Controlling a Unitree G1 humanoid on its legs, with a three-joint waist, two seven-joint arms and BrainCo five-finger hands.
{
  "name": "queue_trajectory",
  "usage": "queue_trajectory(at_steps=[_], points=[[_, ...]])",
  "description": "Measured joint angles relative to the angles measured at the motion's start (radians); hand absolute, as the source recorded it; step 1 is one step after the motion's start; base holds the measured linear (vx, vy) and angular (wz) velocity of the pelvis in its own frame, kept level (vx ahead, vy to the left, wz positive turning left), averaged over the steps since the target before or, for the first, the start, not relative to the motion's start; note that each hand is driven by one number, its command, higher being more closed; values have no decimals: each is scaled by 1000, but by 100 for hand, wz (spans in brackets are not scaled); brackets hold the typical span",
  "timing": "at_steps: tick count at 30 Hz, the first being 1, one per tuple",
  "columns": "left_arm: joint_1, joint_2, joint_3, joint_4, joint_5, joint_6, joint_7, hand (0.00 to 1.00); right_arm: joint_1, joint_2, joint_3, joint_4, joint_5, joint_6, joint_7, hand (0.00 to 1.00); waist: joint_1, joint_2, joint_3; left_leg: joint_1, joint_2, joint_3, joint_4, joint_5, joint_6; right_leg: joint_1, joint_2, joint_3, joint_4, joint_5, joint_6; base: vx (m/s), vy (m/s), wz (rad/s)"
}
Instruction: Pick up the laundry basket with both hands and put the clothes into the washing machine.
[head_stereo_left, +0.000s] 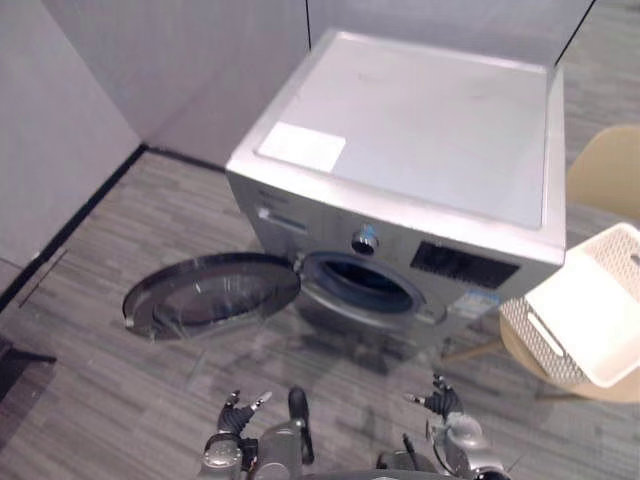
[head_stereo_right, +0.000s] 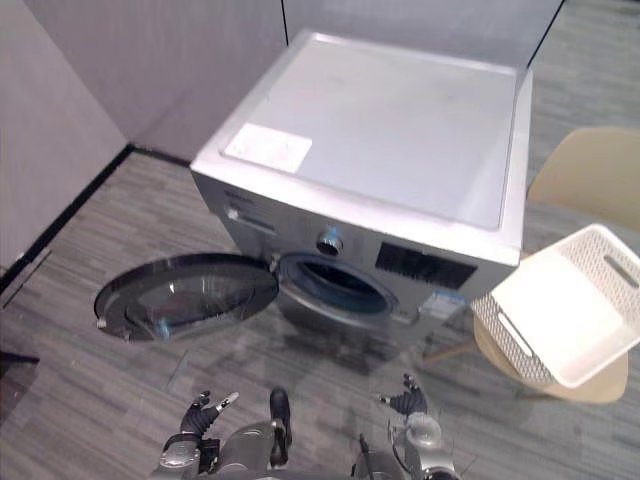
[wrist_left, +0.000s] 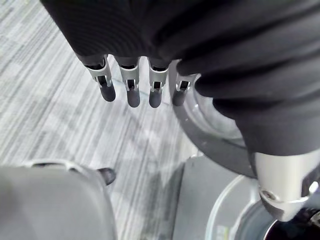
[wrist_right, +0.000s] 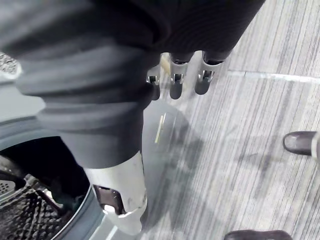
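Grey plank floor (head_stereo_left: 100, 400) holds a tan chair (head_stereo_left: 608, 172) bearing the white laundry basket (head_stereo_left: 535, 335), ungrasped, well right of the relaxed, empty fingers of the left hand (head_stereo_left: 235, 418) and right hand (head_stereo_left: 442, 402), with the washing machine (head_stereo_left: 420, 140) door (head_stereo_left: 210, 295) open ahead, lifting and loading done.

Washing machine (head_stereo_left: 420, 150) ahead, door (head_stereo_left: 210, 293) swung open left, laundry basket (head_stereo_left: 535, 340) on chair (head_stereo_left: 605, 175) right

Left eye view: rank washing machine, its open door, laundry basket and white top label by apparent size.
1. washing machine
2. open door and laundry basket look alike; basket is cut off at the edge, so unranked.
3. white label
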Motion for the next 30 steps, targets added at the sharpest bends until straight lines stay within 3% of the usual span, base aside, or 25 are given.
queue_trajectory(at_steps=[2,3,4,6,7,9,10,14,18,23,25,30], points=[[-8,-21,-40,-33,-7,-3,-1,0,17,-18,-6,0,0,6,-15,0,-1,24,18,8,15,-75,-74,76,-48,-5,25,-56,0,10,-18,-293,-84,76],[2,-21,-44,-60,-10,-7,0,0,35,-14,-2,-12,0,6,-26,0,4,20,16,22,14,-100,-131,109,-126,-13,27,-86,5,17,-39,-354,-84,54],[-1,-17,-48,-78,-17,-9,0,0,44,6,-16,-33,0,3,-28,0,3,-1,31,5,10,-79,-82,30,-108,-17,3,-112,9,25,-52,-326,-53,43],[8,-12,-46,-100,-19,-8,0,0,58,16,-42,-75,1,2,-29,0,-2,-41,44,-3,-11,-31,143,-37,-19,-20,-61,-122,21,38,-39,-216,28,40],[19,-14,-47,-113,-19,-12,0,0,84,15,-41,-102,1,-2,-29,0,-13,-47,37,11,1,-32,257,-112,-33,-22,-79,-127,19,46,-26,-133,104,40],[28,-18,-47,-109,-19,-17,0,0,93,8,-45,-101,1,-2,-28,0,-20,-16,23,59,22,-51,254,-204,-63,-37,-79,-129,18,58,-10,-70,189,10],[19,-20,-49,-89,-18,-16,0,0,89,4,-62,-89,2,-1,-27,0,-20,14,15,103,20,-65,168,-237,-51,-42,-74,-123,11,72,11,-68,193,-7],[7,17,-78,-68,-17,-15,0,0,109,49,-62,-62,13,2,-26,0,-23,-31,2,141,-28,-64,83,-198,-33,17,-91,-131,-106,143,48,-35,156,9],[12,40,-115,-111,-4,-14,2,0,110,48,-62,-57,21,1,-26,0,-39,-34,-2,159,-60,-76,79,-196,-23,50,-113,-150,-143,165,66,-17,104,11],[9,97,-101,-332,51,-16,11,0,106,42,-62,-61,21,-1,-25,0,-47,-35,-3,162,-73,-80,59,-194,-10,61,-115,-152,-184,184,72,-6,26,1],[-16,149,-81,-424,108,-18,32,0,111,27,-62,-69,20,-3,-24,0,-48,-35,-3,163,-74,-76,42,-191,-6,63,-112,-151,-211,197,71,45,-13,-4],[-121,277,-14,-459,240,-16,92,0,116,2,-60,-81,14,-25,-2,0,-59,-42,-8,166,-77,-63,12,-188,-2,77,-104,-147,-276,223,67,97,-20,-6]])
